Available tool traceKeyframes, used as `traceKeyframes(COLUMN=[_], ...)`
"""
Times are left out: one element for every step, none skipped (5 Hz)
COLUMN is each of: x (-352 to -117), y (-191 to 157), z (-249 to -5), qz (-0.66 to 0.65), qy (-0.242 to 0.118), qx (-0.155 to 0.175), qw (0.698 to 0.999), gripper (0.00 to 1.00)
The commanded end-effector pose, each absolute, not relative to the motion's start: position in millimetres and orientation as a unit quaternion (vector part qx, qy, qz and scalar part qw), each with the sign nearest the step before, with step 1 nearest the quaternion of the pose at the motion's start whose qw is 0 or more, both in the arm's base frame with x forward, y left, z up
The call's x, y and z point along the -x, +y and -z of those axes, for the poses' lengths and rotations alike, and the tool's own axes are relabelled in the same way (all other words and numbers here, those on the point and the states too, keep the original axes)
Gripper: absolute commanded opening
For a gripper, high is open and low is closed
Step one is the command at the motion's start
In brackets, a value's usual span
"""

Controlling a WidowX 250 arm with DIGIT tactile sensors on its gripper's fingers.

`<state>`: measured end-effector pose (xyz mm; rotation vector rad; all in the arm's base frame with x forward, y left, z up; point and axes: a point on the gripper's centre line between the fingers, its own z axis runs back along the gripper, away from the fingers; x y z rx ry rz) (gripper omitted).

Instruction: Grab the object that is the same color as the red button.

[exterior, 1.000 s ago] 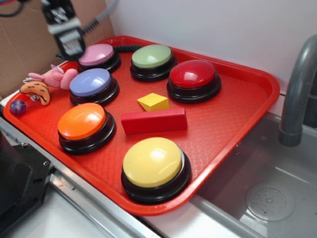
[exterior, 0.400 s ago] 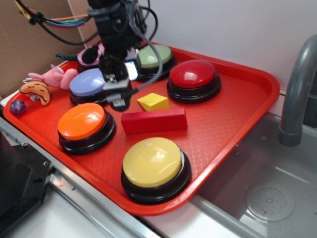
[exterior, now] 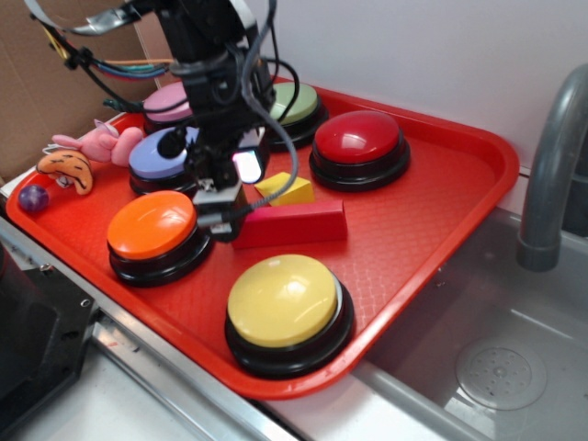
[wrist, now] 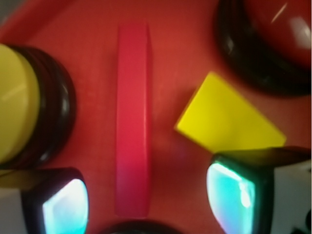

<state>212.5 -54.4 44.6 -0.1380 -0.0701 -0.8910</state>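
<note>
The gripper (wrist: 146,195) hangs low over the red tray (exterior: 441,230), its two fingers (wrist: 234,190) spread apart with nothing between them but the near end of the red block (wrist: 132,122). From the wrist view that block runs straight ahead of the gripper, lined up in the gap; whether the fingers touch it I can't quite tell, the picture is soft there. The block is long, plain red, smooth-faced, and in the outside view its far end (exterior: 292,225) is cut square. It lies flat on the tray. Ahead and to one side of the gripper sits the small yellow block (wrist: 229,119), just beside the red one but apart from it. Beyond that, the red button (exterior: 358,147), glossy dome on a black base. On the other side of the block, the yellow button (wrist: 19,102). The orange button (exterior: 156,230) sits close by the gripper. No lettering readable on anything.
</note>
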Motion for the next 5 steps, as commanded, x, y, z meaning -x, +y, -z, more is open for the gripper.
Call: traceKeyframes(x=[-213.7, -215.9, -216.3, -218.3, -219.2], y=[-61.7, -61.4, -60.5, -63.9, -70.5], z=[-35.6, -29.5, -24.8, -23.8, -34.8], qz=[0.428, 0.433, 0.432, 0.435, 0.437], qy=[-0.032, -0.032, -0.025, -0.018, -0.037], qx=[0.051, 0.055, 0.055, 0.045, 0.039], qw=[0.902, 0.899, 0.900, 0.899, 0.898], gripper=[1.00, 0.00, 0.00, 0.00, 0.00])
